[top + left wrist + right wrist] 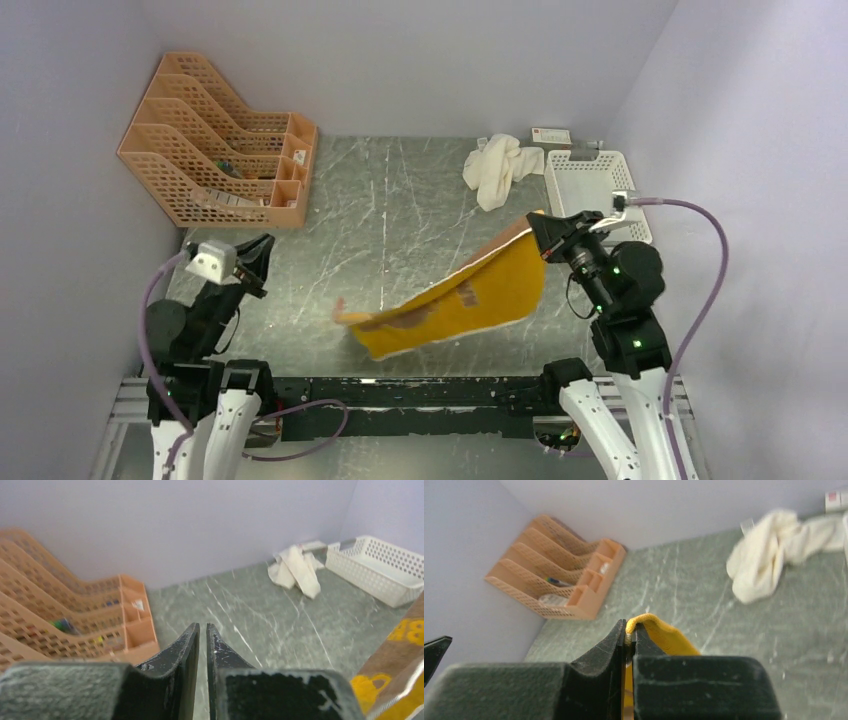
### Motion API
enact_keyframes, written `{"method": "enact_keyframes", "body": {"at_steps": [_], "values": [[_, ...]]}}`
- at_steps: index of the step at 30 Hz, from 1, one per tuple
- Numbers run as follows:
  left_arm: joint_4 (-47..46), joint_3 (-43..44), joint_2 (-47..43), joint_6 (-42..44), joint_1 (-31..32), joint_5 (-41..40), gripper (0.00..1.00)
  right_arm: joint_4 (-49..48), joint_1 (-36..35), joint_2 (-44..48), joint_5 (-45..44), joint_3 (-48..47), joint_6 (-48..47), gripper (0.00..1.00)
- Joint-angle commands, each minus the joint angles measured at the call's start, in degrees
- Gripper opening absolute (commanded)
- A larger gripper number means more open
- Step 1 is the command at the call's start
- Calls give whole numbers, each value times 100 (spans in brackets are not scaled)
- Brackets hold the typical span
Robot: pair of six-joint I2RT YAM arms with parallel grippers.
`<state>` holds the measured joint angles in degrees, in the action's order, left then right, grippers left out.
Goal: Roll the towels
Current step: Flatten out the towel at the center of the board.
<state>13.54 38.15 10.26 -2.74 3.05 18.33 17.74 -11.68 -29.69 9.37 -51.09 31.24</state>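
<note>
One towel (460,305) (mustard-brown) clamped in right gripper (538,225) — left gripper (202,627) slightly parted.

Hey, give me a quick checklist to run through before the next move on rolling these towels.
1. Right tool clamped on the brown-and-yellow towel, at a corner: ok.
2. Left tool empty, jaws slightly apart: ok.
3. That towel spread flat on the table: not ok, it hangs lifted.
4. Its lower end touching the table: cannot tell.
5. Cream towel out of the way: ok, crumpled at the far edge beside the white basket.
</note>
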Motion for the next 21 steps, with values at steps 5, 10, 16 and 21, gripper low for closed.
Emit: {"method": "enact_keyframes", "body": {"at_steps": [5, 10, 16, 21], "values": [[82, -245, 2172, -621, -41, -454, 16, -666, -1, -1481, -534, 1013, 1188, 0], [-345, 572, 4029, -667, -33, 331, 40, -1927, 80, -3571, -234, 600, 1378, 0], [34, 1094, 5249, -297, 1306, 1185, 97, -2300, 347, -5163, -8, -517, 1254, 0], [290, 892, 5338, -44, 3632, 475, 91, -2363, 718, -5491, 434, -535, 1362, 0]]}}
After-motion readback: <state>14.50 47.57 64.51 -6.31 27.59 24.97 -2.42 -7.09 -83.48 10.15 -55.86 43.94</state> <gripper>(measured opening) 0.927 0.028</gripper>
